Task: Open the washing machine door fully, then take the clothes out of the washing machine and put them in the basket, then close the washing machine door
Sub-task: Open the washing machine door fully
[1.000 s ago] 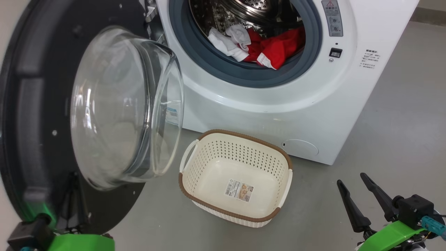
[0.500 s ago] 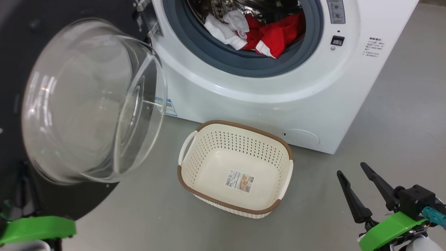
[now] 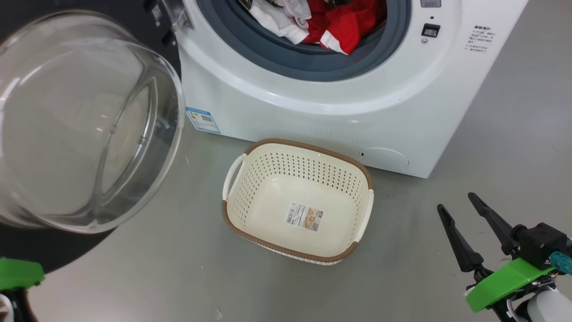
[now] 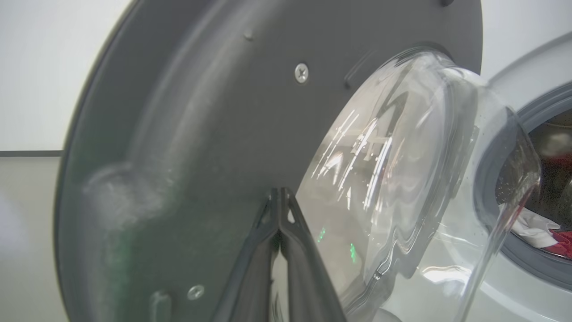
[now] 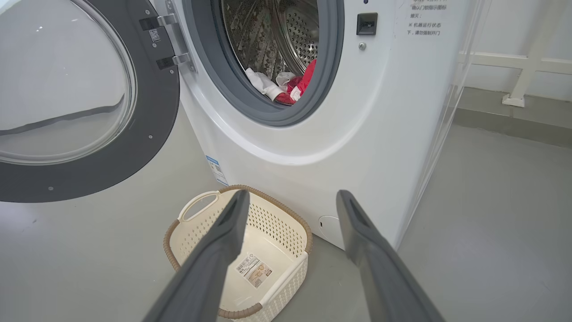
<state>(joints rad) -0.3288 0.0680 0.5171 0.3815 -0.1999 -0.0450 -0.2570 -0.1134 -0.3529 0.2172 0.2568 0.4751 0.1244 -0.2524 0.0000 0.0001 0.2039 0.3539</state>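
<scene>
Left tool (image 4: 280, 201) pressed together, tips on inner rim of the washing machine door (image 4: 201, 134), left of head view. Push along hinge arc to the stop, off the glass (image 4: 402, 156). Right tool (image 3: 456, 201) spread, lower right, holding nothing. Clothes (image 3: 339, 22) in drum (image 5: 286, 40), top centre; basket (image 3: 297, 145) mid-frame.

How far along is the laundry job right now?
Done: the round black-rimmed glass door stands wide open on the white front-loading washing machine. In hand: the shut left hand sits by its inner face, perhaps to push it further; the right hand is open. Left: red and white clothes lie in the drum, cream perforated basket holds none, door unclosed.
</scene>
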